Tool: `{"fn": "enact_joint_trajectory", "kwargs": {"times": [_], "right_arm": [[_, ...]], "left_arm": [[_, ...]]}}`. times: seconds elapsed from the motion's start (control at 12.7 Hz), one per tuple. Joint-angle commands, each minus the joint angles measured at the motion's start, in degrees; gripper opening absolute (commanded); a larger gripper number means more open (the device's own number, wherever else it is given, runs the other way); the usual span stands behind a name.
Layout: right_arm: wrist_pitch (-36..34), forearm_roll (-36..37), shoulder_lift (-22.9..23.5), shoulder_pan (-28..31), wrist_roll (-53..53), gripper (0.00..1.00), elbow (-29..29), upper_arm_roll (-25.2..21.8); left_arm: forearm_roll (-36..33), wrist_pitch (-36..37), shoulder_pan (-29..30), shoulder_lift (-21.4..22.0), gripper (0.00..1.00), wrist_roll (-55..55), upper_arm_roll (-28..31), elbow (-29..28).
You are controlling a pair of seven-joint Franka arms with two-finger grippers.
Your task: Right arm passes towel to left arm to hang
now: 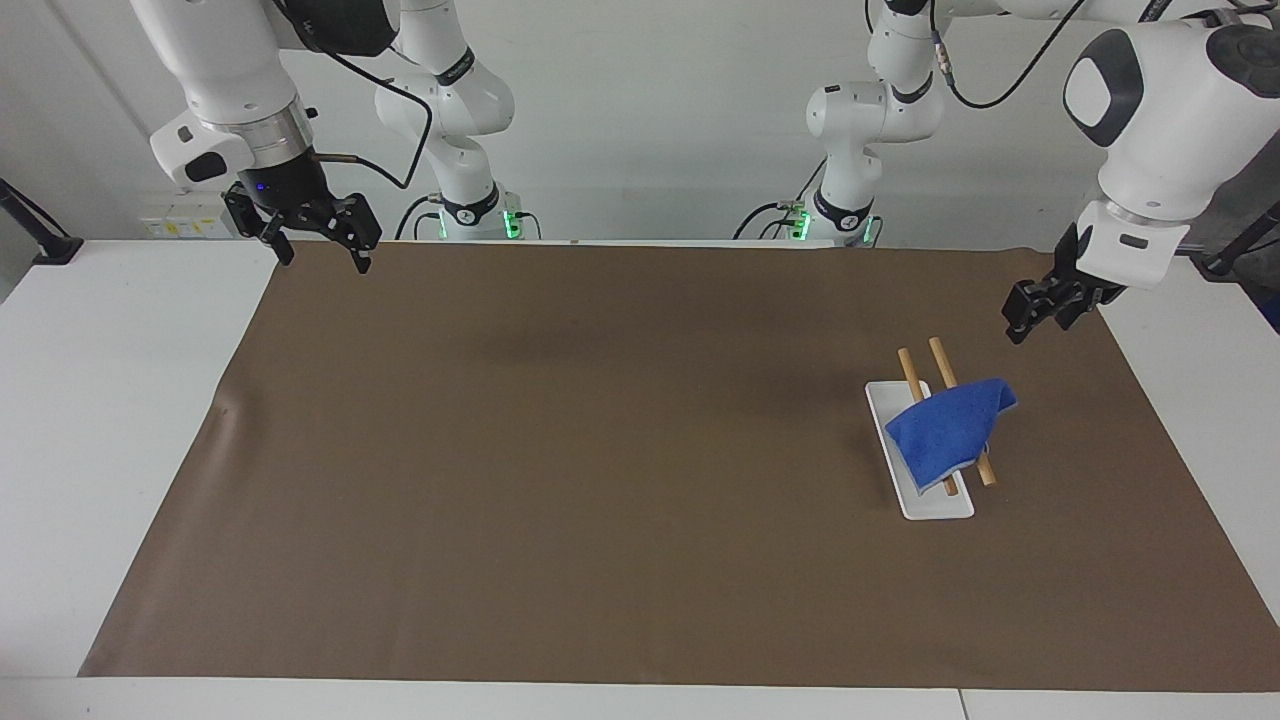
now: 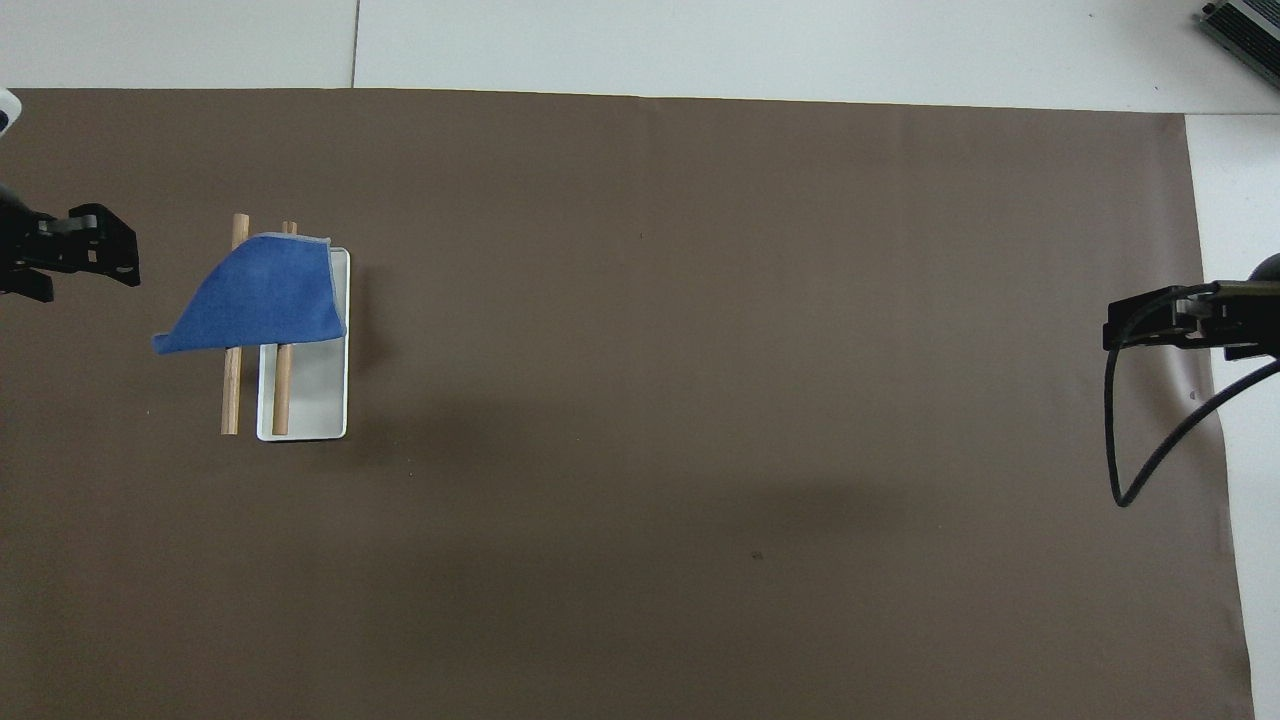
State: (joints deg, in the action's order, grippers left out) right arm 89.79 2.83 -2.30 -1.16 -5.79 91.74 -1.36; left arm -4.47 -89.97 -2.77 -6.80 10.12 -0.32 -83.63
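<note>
Facing view: towel [image 1: 948,432] is draped over two wooden rods [image 1: 945,380] of a small rack with a white tray base [image 1: 930,505], toward the left arm's end of the tabletop [image 1: 600,470]. One corner of the cloth sticks out past the rods, toward the left arm's end. Nothing is touching it.

Left arm [image 1: 1150,110] comes in from the top right of this view. Left gripper [image 1: 1035,318] hangs in the air over the brown mat [image 1: 600,560], near the mat edge at that arm's end, apart from the towel and carrying nothing. Its fingers stand part open.

Right arm [image 1: 240,90] waits at the other end. Right gripper [image 1: 322,240] hangs over the mat corner closest to its base, fingers spread, nothing between them.

Overhead view: towel [image 2: 262,295] covers the middle of both rods [image 2: 232,390], while the nearer part of the tray [image 2: 312,400] is bare. Left gripper [image 2: 85,262] shows at the frame edge, beside the rack, well clear of the cloth. Right gripper [image 2: 1165,325] sits at the opposite frame edge over the mat's border, with a black cable [image 2: 1130,440] looping below it.
</note>
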Motion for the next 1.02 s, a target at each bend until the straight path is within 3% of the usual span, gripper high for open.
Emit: {"fn": "enact_joint_trajectory", "kwargs": {"times": [0.0,0.08,0.16,0.47,0.94], "right_arm": [[-1.0,-0.9,0.4,0.6,1.1,1.00,-0.9,0.3],[-0.9,-0.9,0.3,0.6,1.1,1.00,-0.8,0.3],[-0.8,-0.9,0.2,0.5,1.1,1.00,-0.7,0.3],[-1.0,-0.9,0.2,0.6,1.1,1.00,-0.7,0.3],[-1.1,-0.9,0.2,0.6,1.1,1.00,-0.7,0.3]], "left_arm": [[-1.3,0.8,-0.4,2.2,0.84,-4.1,0.0,-2.0],[-1.2,0.9,-0.6,2.3,0.97,-3.6,0.0,-2.2],[-0.9,0.8,-0.8,2.6,1.00,-3.6,0.0,-2.9],[3.1,-0.5,-1.0,3.5,1.00,0.7,0.1,-5.0],[3.3,-1.3,-1.6,4.0,1.00,0.8,0.0,-4.4]]}}
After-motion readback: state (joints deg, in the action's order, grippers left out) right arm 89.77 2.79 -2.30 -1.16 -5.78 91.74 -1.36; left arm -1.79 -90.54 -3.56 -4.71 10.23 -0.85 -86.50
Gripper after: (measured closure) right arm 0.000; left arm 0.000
